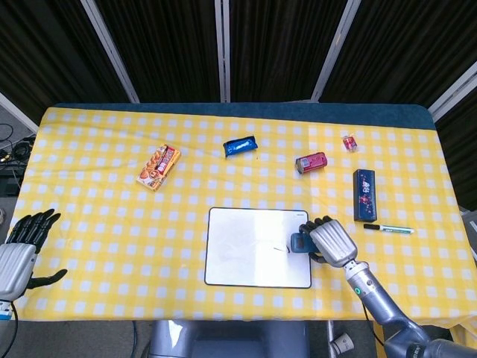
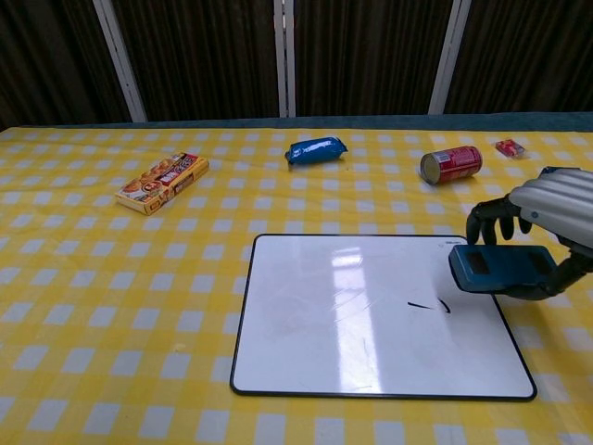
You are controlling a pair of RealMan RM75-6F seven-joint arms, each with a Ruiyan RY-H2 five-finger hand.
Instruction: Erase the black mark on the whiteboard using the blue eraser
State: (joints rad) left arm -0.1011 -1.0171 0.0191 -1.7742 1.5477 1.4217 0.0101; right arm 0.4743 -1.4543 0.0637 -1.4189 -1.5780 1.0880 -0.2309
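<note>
The whiteboard (image 1: 246, 250) (image 2: 352, 324) lies flat at the table's front centre, with a short black mark (image 1: 280, 248) (image 2: 428, 305) toward its right side. My right hand (image 1: 330, 241) (image 2: 547, 218) grips the blue eraser (image 1: 299, 242) (image 2: 500, 269) and holds it over the board's right edge, just right of the mark and a little above the surface. My left hand (image 1: 21, 246) hangs open over the table's front left corner, holding nothing; only the head view shows it.
On the yellow checked cloth lie a snack box (image 1: 159, 166) (image 2: 162, 182), a blue packet (image 1: 240, 145) (image 2: 316, 149), a red can (image 1: 311, 162) (image 2: 450, 164), a small red item (image 1: 349, 142), a dark blue box (image 1: 364, 194) and a marker pen (image 1: 389, 228).
</note>
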